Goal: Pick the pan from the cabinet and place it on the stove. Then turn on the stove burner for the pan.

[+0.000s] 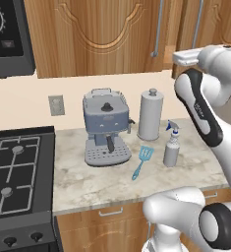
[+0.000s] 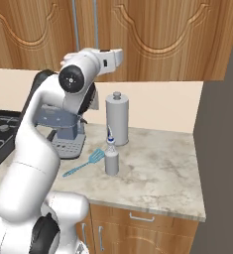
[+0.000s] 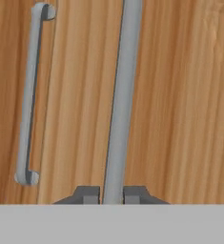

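A: How far along?
B: Barely begun. Stove (image 1: 18,167), near left, bare; nothing lit.
A: The pincer (image 3: 111,194)?
B: Clamped on the far cabinet's (image 1: 102,34) handle (image 3: 120,105). Door slightly open; pan unseen, presumably inside.

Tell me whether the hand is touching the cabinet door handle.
Touching. In the hand view, the hand has both fingertips shut against the vertical silver handle running between them.
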Motion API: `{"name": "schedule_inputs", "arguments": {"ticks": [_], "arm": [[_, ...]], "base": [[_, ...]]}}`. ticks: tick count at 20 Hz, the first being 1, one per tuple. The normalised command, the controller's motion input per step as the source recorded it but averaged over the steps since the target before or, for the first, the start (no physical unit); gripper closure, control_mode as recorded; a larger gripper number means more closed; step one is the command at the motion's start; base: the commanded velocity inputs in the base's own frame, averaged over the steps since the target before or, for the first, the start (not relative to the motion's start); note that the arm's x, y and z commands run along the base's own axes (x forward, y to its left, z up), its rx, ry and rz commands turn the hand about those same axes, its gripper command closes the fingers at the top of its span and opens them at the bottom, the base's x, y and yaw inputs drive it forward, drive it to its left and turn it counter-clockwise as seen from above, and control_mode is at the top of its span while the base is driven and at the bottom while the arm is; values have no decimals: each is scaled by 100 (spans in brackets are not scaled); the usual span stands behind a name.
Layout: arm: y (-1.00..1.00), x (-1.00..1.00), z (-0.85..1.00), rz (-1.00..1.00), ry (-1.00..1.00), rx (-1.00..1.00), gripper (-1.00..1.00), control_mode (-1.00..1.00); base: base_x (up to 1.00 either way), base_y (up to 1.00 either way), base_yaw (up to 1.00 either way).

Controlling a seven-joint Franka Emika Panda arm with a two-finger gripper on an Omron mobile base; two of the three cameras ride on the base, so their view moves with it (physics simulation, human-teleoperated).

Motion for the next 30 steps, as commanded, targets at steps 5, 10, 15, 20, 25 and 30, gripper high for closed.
{"name": "schedule_inputs", "arguments": {"ticks": [5, 10, 15, 20, 25, 30], "arm": [[-38, -77, 1, 0, 1, 0, 100, -100], [-45, -65, 0, 3, 5, 0, 100, -100], [-36, -55, -5, 3, 8, -1, -100, -100], [1, -40, -18, 2, 4, -5, -100, -100], [4, -71, 3, 0, -13, -3, -100, -100], [59, -72, 12, -8, -11, -13, -100, -100]], "base": [[0, 0, 0], [0, 0, 0], [0, 0, 0], [0, 0, 0], [0, 0, 0], [0, 0, 0]]}}
